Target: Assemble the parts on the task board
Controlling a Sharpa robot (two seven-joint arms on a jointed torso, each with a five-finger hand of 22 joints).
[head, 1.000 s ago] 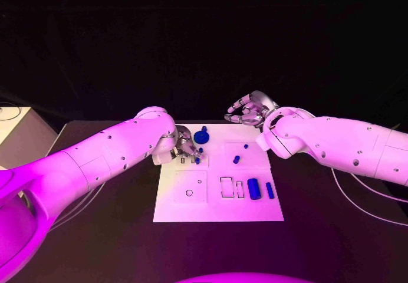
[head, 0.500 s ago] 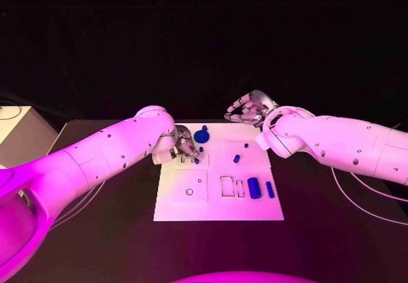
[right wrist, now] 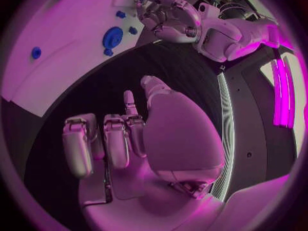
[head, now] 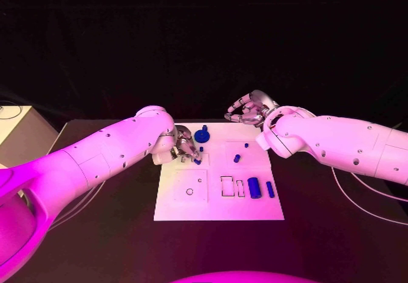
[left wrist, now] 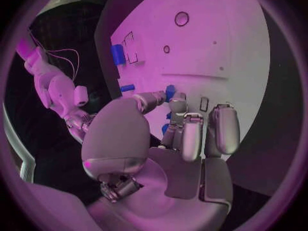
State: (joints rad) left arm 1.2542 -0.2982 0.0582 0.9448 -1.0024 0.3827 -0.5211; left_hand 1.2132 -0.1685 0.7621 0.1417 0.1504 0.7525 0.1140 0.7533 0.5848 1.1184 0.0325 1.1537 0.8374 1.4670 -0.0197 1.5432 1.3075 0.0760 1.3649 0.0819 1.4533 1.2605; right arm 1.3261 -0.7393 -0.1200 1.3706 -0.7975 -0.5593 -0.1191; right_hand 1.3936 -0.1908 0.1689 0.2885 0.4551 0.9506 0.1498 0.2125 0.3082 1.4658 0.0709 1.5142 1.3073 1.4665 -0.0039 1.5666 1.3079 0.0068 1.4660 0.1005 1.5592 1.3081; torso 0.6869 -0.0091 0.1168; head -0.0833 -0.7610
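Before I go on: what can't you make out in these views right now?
- Left hand, head view: its fingers cover the small part; whether it is seated in the board is unclear.
- Left wrist view: fingers hide most of that part; a firm hold is unclear.
- Right hand, head view: its forearm hides the board's far right corner.

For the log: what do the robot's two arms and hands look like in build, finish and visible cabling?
Both arms are thick, rounded white shells dotted with small dark screw holes: left arm, right arm. Each ends in a silver metallic many-fingered hand with smooth rounded segments and a bulbous palm cover: left hand, right hand. Thin pale cables trail beside the right arm.
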